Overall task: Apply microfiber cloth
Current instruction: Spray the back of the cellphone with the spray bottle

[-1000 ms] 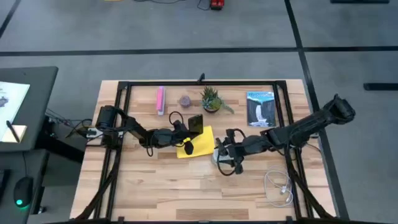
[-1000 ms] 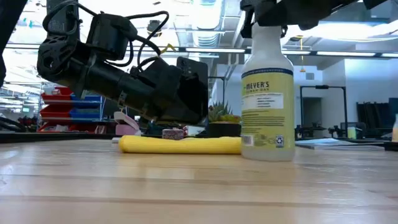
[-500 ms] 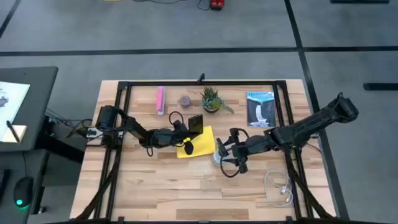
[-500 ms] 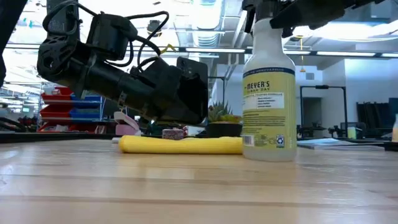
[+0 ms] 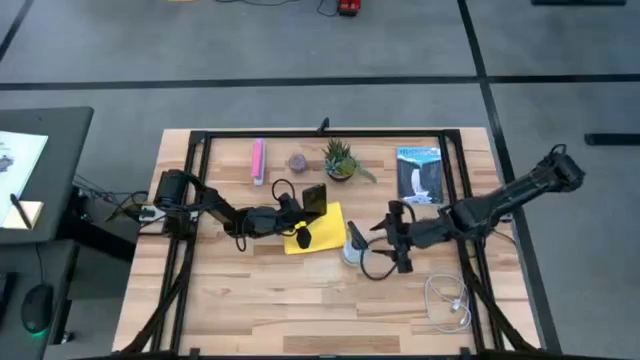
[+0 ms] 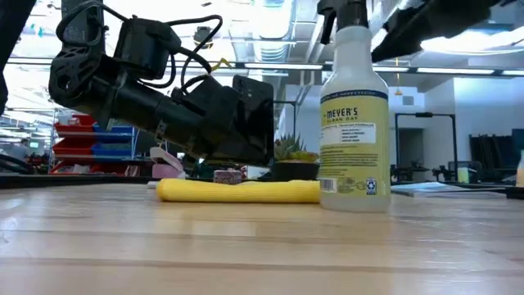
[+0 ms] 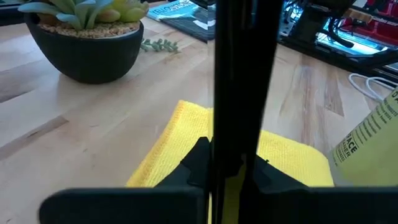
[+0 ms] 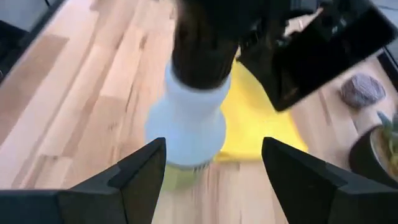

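- Lying flat on the wooden table (image 5: 250,300), the microfiber cloth (image 5: 320,235) is a bright yellow, plain, unmarked square of soft fabric near the table's middle, in front of the potted plant (image 5: 340,160).
- From table height, the cloth appears as a low yellow band with a rounded, rolled-looking left end (image 6: 237,191); its right end meets the base of the spray bottle (image 6: 354,123) in that view.
- Seen past the left arm's fingers, the cloth (image 7: 292,158) shows a fine ribbed weave and a slightly raised near corner.
- The left gripper (image 5: 303,238) sits over the cloth's front-left part, holding a black phone (image 5: 315,199) upright on its edge; its fingers are closed on the phone's lower edge.
- The phone stands over the cloth's rear edge and is smaller than the cloth.
- The spray bottle (image 5: 350,245) stands upright just beside the cloth's right edge; it is pale yellow with a white shoulder and a dark sprayer.
- The right gripper (image 5: 397,238) hangs to the right of the bottle, apart from it, fingers spread wide and holding nothing (image 8: 211,168).
- A pink bar (image 5: 258,160), a small purplish lump (image 5: 297,161) and a booklet (image 5: 420,174) lie along the table's far side; a white cable (image 5: 448,300) lies at its front right.
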